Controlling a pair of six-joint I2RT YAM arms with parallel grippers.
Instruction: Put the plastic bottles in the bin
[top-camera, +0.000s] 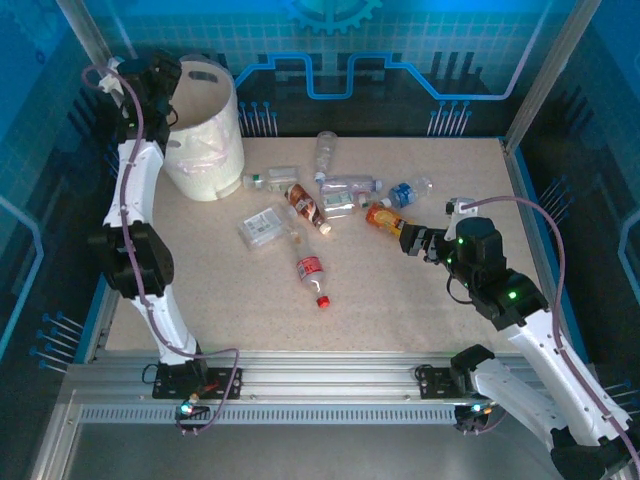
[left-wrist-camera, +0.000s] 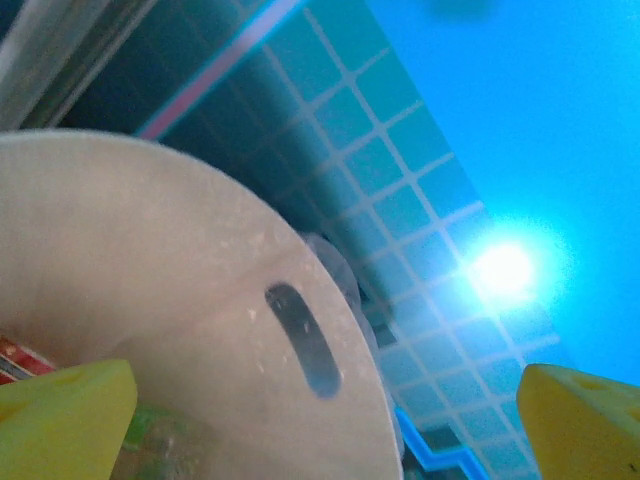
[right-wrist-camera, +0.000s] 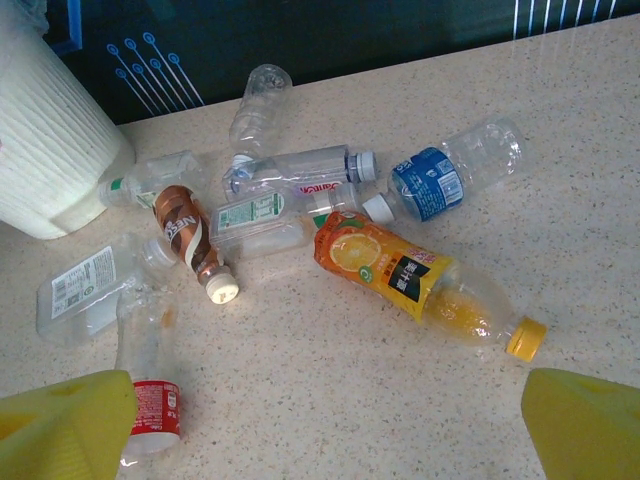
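Note:
The white bin (top-camera: 208, 150) stands at the back left of the table. My left gripper (top-camera: 163, 82) hangs open over its rim. In the left wrist view the gripper (left-wrist-camera: 330, 405) faces the bin's inner wall (left-wrist-camera: 150, 260) and an oval handle cut-out (left-wrist-camera: 302, 340). A green-labelled bottle (left-wrist-camera: 150, 440) lies inside by the left finger. Several plastic bottles lie loose mid-table. My right gripper (top-camera: 413, 242) is open just in front of the orange-labelled bottle (top-camera: 383, 218). In the right wrist view that orange bottle (right-wrist-camera: 400, 272) lies ahead of the open gripper (right-wrist-camera: 330, 415), apart from it.
Around the orange bottle lie a blue-labelled bottle (right-wrist-camera: 450, 175), a brown one (right-wrist-camera: 185, 232), a red-labelled one (right-wrist-camera: 152, 400), a flattened white-labelled one (right-wrist-camera: 85, 290) and clear ones (right-wrist-camera: 258, 110). Bare tabletop (top-camera: 400, 300) lies in front of the pile. Blue walls enclose the table.

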